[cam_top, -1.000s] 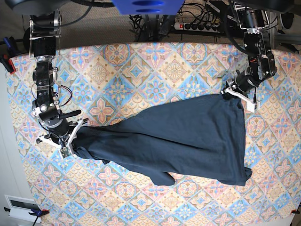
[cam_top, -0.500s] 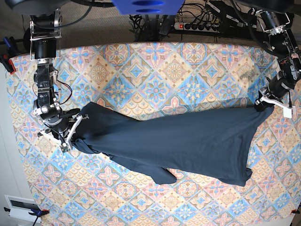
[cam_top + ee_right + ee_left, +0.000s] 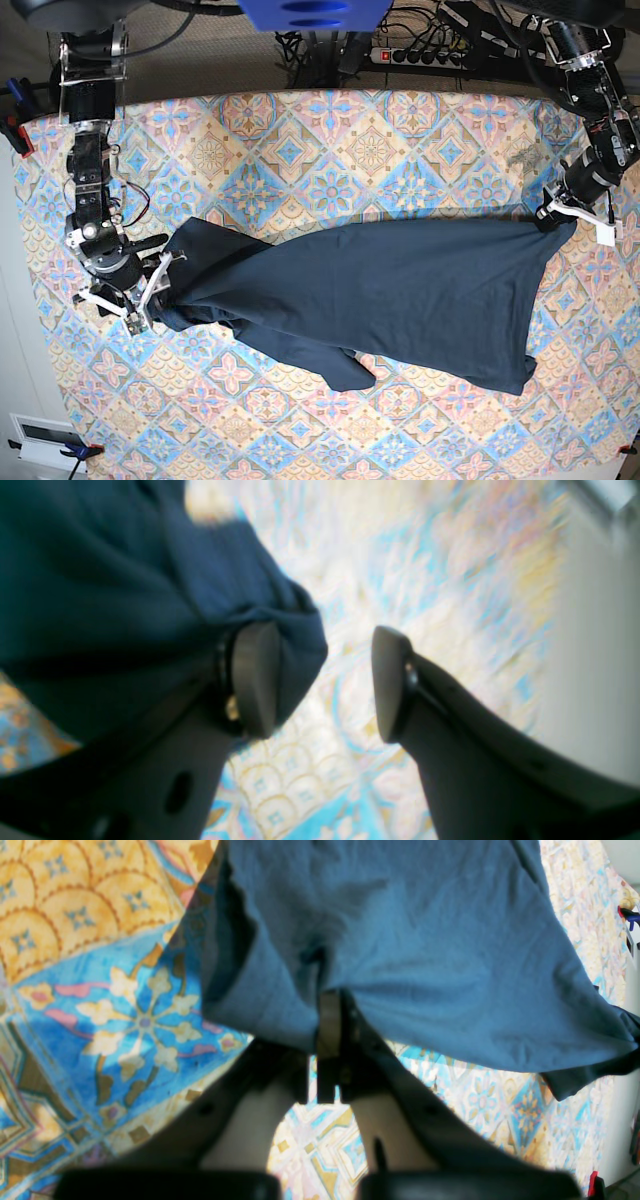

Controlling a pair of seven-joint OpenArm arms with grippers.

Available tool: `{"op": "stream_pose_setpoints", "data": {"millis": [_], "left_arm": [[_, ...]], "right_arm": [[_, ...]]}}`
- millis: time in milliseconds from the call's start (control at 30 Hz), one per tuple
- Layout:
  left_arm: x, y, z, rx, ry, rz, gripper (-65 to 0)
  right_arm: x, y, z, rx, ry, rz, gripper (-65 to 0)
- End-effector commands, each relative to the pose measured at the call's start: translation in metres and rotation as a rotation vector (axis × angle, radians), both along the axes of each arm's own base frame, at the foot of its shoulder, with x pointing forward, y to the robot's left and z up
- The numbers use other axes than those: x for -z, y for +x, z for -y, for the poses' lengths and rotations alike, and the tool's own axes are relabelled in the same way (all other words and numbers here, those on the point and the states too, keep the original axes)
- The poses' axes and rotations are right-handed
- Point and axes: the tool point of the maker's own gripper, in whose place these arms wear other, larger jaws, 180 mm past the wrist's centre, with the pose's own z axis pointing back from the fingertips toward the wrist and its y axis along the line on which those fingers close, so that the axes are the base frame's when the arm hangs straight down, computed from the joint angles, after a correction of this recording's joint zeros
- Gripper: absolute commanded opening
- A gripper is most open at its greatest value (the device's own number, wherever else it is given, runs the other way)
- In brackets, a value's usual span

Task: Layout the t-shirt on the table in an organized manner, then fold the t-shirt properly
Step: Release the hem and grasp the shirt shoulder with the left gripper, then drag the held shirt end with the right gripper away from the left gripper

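The left gripper [image 3: 553, 214] is pinching the dark navy soft cloth t-shirt [image 3: 400, 300] at 3 o'clock, stretching it flat. The right gripper [image 3: 325, 680] at 9 o'clock is gaping wide, gripping nothing, with cloth draping one finger [image 3: 252, 677].

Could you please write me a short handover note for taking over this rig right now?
Left pincer: shut on a corner of the shirt, at the base view's right edge of the table.
Right pincer: jaws apart, cloth draped against one finger but not clamped; it looks just released.
Shirt: stretched across the table between the two arms, wide at the left-pincer end, bunched and narrow at the right-pincer end, with a loose flap at the near edge.
Done: shirt pulled out lengthwise.
Left: spread the bunched end flat, smooth the flap, then all the folding.
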Motion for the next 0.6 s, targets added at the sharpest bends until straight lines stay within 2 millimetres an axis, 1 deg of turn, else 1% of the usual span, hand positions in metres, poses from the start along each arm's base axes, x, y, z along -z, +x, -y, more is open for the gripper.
{"op": "stream_pose_setpoints", "data": {"millis": [0, 67, 200, 400, 467, 567], "left_arm": [[-0.015, 0.008, -0.006, 0.0, 0.021, 0.047, -65.0], [-0.015, 0.007, -0.006, 0.0, 0.02, 0.046, -65.0], [-0.015, 0.008, -0.005, -0.001, 0.017, 0.049, -65.0], [-0.016, 0.008, -0.006, 0.0, 0.021, 0.049, -65.0], [-0.017, 0.009, -0.006, -0.001, 0.02, 0.053, -65.0], [-0.022, 0.015, -0.005, 0.002, 0.02, 0.07, -65.0]], "right_arm": [[-0.01, -0.007, 0.012, 0.007, -0.048, 0.012, -36.2], [0.0, -0.026, 0.006, -0.008, -0.063, -0.027, -36.2], [0.03, -0.056, 0.002, -0.022, -0.07, -0.123, -36.1], [0.054, -0.08, 0.001, -0.028, -0.067, -0.198, -36.1], [0.059, -0.082, -0.005, -0.045, -0.064, -0.212, -36.1], [0.074, -0.088, -0.016, -0.086, -0.067, -0.258, -36.1]]}}
